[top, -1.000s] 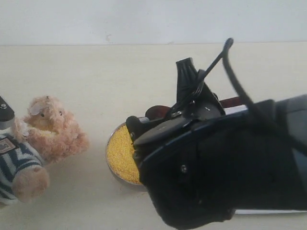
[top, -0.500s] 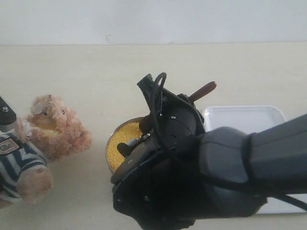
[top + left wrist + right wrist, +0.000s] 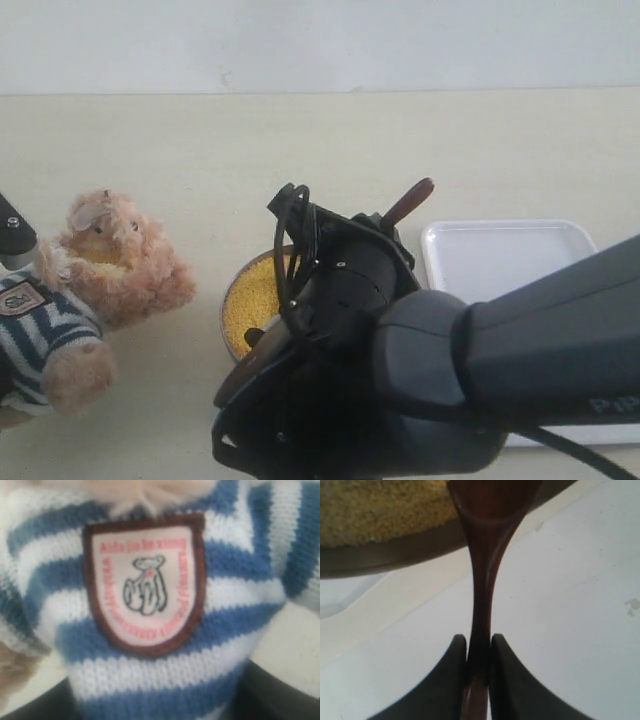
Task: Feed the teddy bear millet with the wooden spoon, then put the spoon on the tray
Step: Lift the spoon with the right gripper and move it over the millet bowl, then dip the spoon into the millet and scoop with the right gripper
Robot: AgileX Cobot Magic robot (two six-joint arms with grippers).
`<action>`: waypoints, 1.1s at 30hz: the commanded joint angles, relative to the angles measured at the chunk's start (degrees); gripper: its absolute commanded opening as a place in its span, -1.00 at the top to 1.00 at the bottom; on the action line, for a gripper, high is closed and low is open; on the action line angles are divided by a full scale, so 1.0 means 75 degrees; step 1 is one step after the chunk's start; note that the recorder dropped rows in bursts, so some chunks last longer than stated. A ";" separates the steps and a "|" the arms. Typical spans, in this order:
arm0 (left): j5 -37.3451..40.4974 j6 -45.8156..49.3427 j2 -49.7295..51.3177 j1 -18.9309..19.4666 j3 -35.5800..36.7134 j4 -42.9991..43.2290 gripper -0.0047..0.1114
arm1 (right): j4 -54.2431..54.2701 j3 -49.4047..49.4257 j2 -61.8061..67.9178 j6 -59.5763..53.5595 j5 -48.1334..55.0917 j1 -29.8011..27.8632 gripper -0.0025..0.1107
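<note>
The teddy bear (image 3: pixel 110 260) sits at the left in its striped shirt (image 3: pixel 150 680). My left gripper (image 3: pixel 157 705) is pressed close to it, with dark fingers (image 3: pixel 282 695) on both sides of its body. Yellow millet (image 3: pixel 250 295) fills the metal bowl (image 3: pixel 395 555), which my right arm (image 3: pixel 400 350) mostly covers. My right gripper (image 3: pixel 479 645) is shut on the handle of the wooden spoon (image 3: pixel 482 580). The spoon's oval bowl reaches over the bowl's rim at the millet (image 3: pixel 385 510). The handle's end (image 3: pixel 410 200) sticks up above the arm. The white tray (image 3: pixel 510 255) lies at the right.
The right arm's black body and cables fill the lower middle of the exterior view and hide the tray's front part. A pale table (image 3: pixel 300 150) stretches to the white back wall. Part of the left arm (image 3: pixel 12 240) shows at the left edge.
My right arm has swung left and lower over the bowl, bringing the spoon with it and uncovering the tray. The bear has shifted slightly up and to the right.
</note>
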 commanded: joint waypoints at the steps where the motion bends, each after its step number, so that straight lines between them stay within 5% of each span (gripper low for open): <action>1: -0.0127 -0.0017 -0.0079 -0.0064 -0.0008 -0.0119 0.85 | 0.0552 -0.0030 -0.0003 -0.0196 0.0015 0.0150 0.96; 20: -0.0184 -0.0051 -0.0079 -0.0064 -0.0008 -0.0171 0.85 | 0.4059 -0.1735 -0.0003 -0.0264 0.0015 0.0132 0.96; 33: -0.0229 -0.0051 -0.0079 -0.0064 -0.0008 -0.0210 0.85 | 0.6242 -0.1973 -0.0332 -0.0193 0.0015 -0.0781 0.96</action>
